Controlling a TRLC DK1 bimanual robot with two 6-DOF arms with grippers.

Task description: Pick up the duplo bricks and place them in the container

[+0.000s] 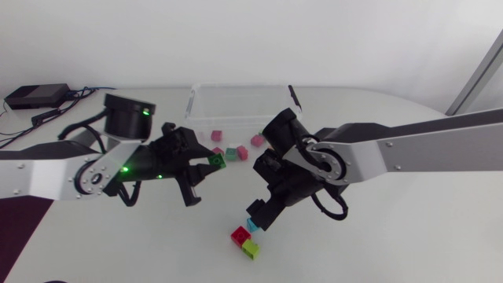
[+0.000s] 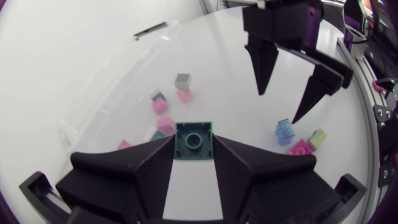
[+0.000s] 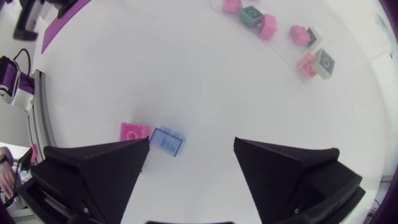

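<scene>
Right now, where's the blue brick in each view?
Head view: blue brick on the table, beside the pink brick.
Left wrist view: brick near the right gripper, beside the pink brick.
Right wrist view: brick just ahead of the right gripper.
Shared landmark: the pink brick beside it.

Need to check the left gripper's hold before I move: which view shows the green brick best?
The left wrist view: the green brick sits with its hollow underside to the camera between the fingers of the left gripper, both touching it. The head view shows only a small green patch at the fingertips. The right wrist view misses it.
</scene>
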